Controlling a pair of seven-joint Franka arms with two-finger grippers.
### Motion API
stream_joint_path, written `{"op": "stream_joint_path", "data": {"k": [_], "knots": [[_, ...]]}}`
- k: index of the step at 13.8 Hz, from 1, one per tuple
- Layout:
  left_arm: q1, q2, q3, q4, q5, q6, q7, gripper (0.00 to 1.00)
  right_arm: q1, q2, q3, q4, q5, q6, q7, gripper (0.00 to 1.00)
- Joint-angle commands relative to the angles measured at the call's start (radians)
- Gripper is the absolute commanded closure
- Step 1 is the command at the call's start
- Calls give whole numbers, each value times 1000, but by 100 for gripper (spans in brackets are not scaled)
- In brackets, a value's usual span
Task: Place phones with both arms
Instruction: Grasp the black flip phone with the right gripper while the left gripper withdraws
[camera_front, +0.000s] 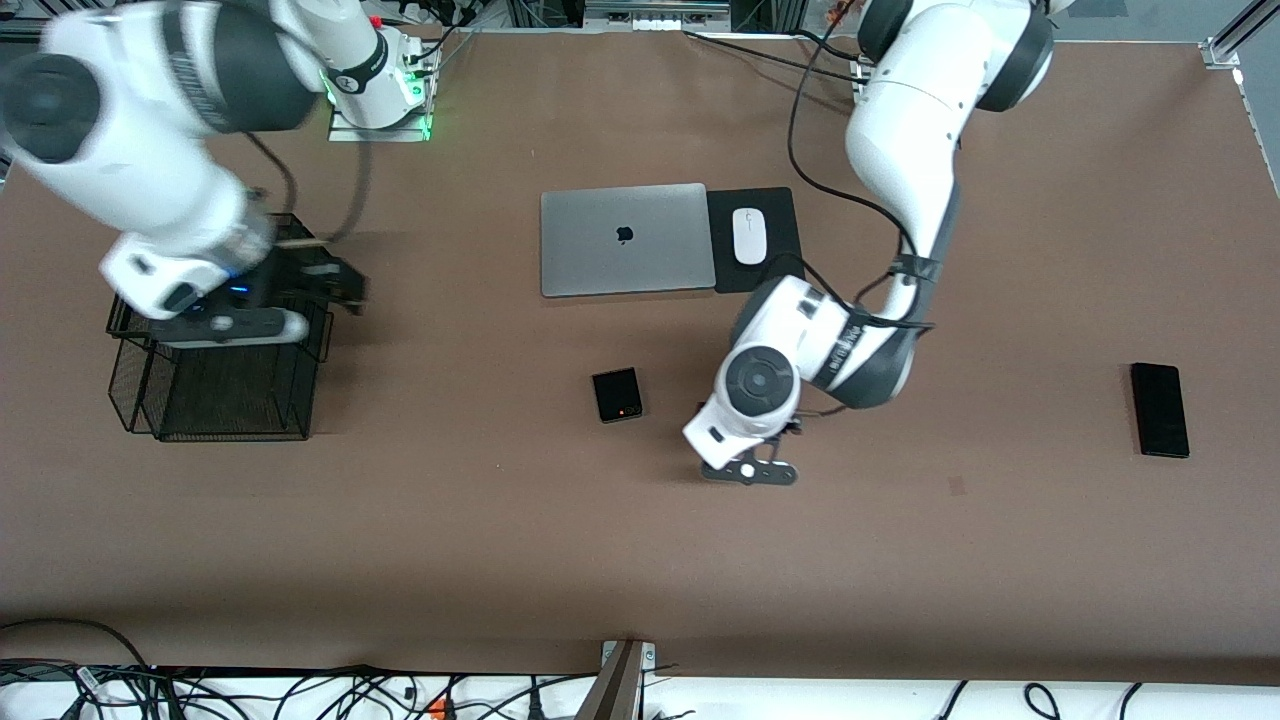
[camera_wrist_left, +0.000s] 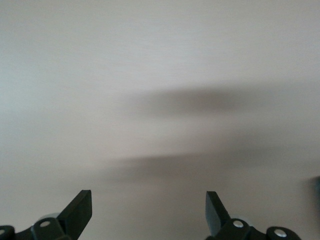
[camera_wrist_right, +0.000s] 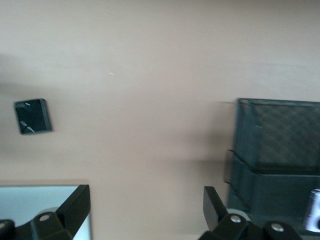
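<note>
The left tool (camera_wrist_left: 149, 215) hung low over bare worktop (camera_front: 900, 560), jaws apart and empty, with the small black phone (camera_front: 617, 394) at its nine o'clock. The right tool (camera_wrist_right: 146, 212), jaws apart and empty, hung over the mesh basket (camera_front: 225, 390). The slim black phone (camera_front: 1160, 409) lay toward the left arm's end.

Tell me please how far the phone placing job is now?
Done: a silver-white phone shows in the mesh basket. In hand: nothing. The right gripper is open over the basket's edge, and the left gripper is open over bare table beside the small black phone. Left: that phone and the long black phone, both lying on the table.
</note>
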Motion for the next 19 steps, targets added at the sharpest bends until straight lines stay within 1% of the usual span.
{"op": "stream_joint_path", "data": {"k": [1,2,4,6,7,8,10,11,12,13,15,17,19], "knots": [[69,-91,-6,-133,75,-11,154,0,-6,203,86,191,58,32,147,0],[96,-96,-7,-136,75,-12,200,0,-6,251,111,211,87,92,172,0],[143,-94,-4,-145,80,-12,287,0,-6,328,174,219,165,233,230,0],[214,-102,-6,-158,83,-12,367,0,-6,401,217,220,175,397,232,0],[238,-102,-6,-154,84,-5,378,0,-6,440,244,222,176,448,235,0],[263,-100,-4,-148,86,-3,416,0,-6,467,252,225,176,485,234,0],[332,-100,-4,-154,86,58,557,0,-6,522,281,228,175,554,235,0],[367,-103,-4,-154,86,63,631,0,-6,552,300,228,175,600,229,0],[393,-114,2,-154,84,63,665,0,-6,578,306,228,168,638,221,0],[425,-126,12,-154,84,66,662,0,-4,601,310,228,162,660,220,0],[470,-126,34,-151,83,71,659,0,7,613,310,223,159,668,197,0],[507,-137,37,-154,83,97,657,0,7,613,312,210,155,668,155,0],[574,-158,37,-154,69,98,665,0,14,630,312,207,164,671,174,0]]}}
